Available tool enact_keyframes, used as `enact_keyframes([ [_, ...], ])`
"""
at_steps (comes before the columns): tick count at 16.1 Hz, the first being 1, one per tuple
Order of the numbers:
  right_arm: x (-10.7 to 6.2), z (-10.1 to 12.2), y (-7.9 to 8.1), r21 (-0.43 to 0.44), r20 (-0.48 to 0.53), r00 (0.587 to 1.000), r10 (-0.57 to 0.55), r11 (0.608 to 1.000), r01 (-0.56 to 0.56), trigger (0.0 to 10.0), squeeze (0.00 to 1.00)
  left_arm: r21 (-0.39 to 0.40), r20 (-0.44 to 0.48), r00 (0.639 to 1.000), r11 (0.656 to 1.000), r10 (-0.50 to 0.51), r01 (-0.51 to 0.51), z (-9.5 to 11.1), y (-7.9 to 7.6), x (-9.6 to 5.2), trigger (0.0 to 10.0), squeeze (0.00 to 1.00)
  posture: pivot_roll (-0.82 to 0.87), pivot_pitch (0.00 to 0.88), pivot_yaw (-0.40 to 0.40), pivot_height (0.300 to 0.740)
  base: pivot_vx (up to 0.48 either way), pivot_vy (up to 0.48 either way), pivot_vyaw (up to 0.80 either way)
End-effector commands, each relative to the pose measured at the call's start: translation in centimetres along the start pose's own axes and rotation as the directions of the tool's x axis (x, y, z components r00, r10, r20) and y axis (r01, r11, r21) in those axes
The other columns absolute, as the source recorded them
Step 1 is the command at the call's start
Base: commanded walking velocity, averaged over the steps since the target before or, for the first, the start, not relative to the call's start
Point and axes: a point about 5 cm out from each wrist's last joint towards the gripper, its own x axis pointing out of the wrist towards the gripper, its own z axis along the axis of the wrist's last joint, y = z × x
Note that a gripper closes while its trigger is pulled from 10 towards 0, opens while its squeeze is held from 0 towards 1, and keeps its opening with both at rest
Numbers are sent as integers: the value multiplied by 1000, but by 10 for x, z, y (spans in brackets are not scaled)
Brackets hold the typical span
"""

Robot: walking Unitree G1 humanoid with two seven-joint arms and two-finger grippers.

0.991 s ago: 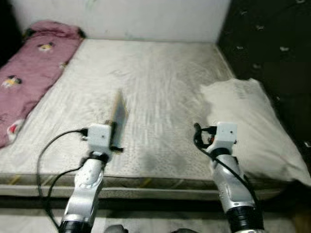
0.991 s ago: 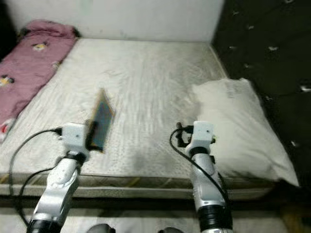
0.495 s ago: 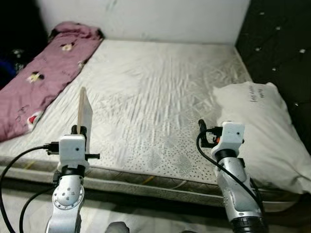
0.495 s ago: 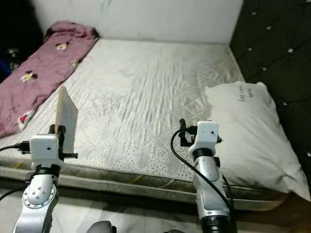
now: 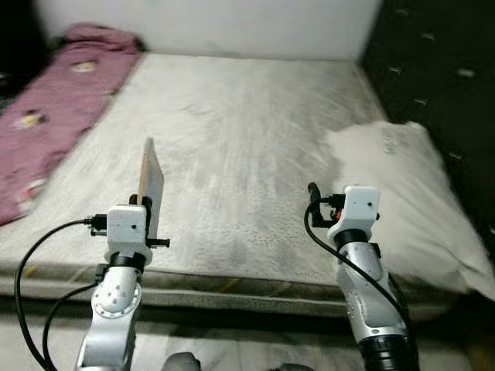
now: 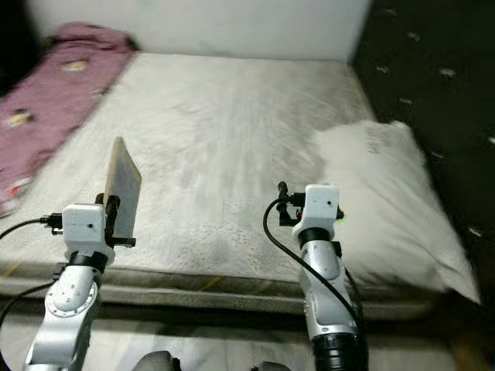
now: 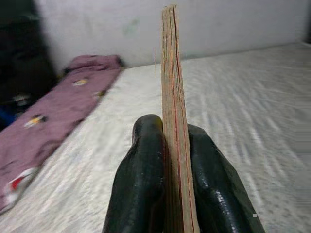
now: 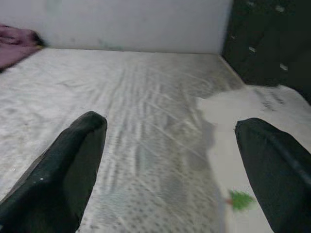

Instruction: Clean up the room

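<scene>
1. Holding a thin flat board (image 5: 149, 185) edge-up, your left gripper (image 7: 167, 160) is clenched on its lower end; both black fingers (image 7: 143, 165) press its two faces, seen in the left wrist view.
2. Board sits out in front of the left arm, above the near edge of the bed (image 5: 255, 139), long axis pointing up and slightly away from you, layered edge facing the wrist camera.
3. Your right gripper (image 8: 170, 160) is released, fingers spread wide with nothing between them, hovering over the mattress near edge just beside the white pillow (image 5: 402, 185).
4. Key relation: board is already in the left gripper, so the left arm carries it; right arm is free and nearer the pillow on the bed's right side.
5. Pink patterned blanket (image 5: 54, 93) lies along the bed's left side, well apart from both grippers.
6. Judgement: next move is likely carrying the board off to wherever it belongs; no drop spot visible yet.
7. Writing: dark marks on the pillow top, too blurred to read. No brands or labels legible on the board.
</scene>
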Motion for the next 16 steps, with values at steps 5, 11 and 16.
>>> enact_keyframes([
  [5,-6,-8,7,59,-42,999,-9,998,11,10000,0,8,22,995,996,-93,93,7,-8,-2,10000,0,30,0,36,740,0,0,-800],
  [11,-9,-10,1,34,-47,999,-4,999,6,10000,0,-12,38,991,992,-128,129,11,-24,4,10000,0,-3,0,27,740,0,0,-480],
  [16,-8,-18,-6,35,-87,996,-22,999,26,10000,0,-29,46,992,992,-119,120,13,-26,7,10000,0,-1,0,11,740,0,-128,0],
])
